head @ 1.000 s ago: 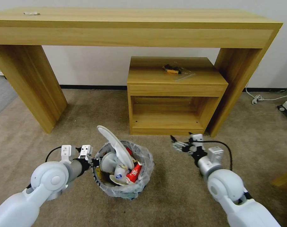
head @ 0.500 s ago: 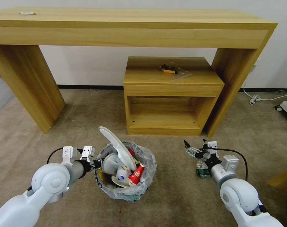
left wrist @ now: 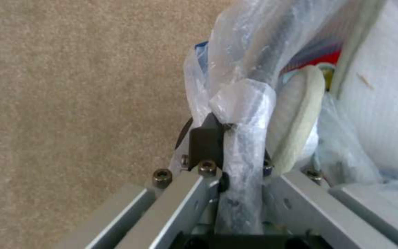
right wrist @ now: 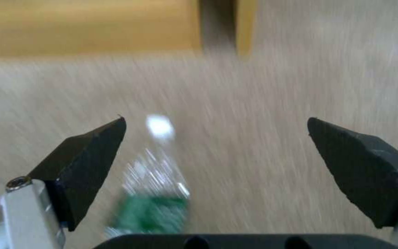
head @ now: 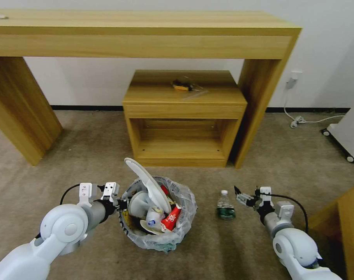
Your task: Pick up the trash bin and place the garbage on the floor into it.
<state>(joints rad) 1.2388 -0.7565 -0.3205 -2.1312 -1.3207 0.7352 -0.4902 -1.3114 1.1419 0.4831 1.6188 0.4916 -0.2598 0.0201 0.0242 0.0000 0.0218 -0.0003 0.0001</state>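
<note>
Here our left gripper clamps the bagged rim of the trash bin, seen close in the left wrist view; our right gripper gapes wide beside the upright clear bottle on the floor.

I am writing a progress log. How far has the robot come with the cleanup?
Mostly done: the trash bin already holds slippers, a red cup and wrappers. In hand: the left gripper is clamped on the bin's rim. Left: a clear bottle stands on the floor, the open right gripper beside it.
</note>
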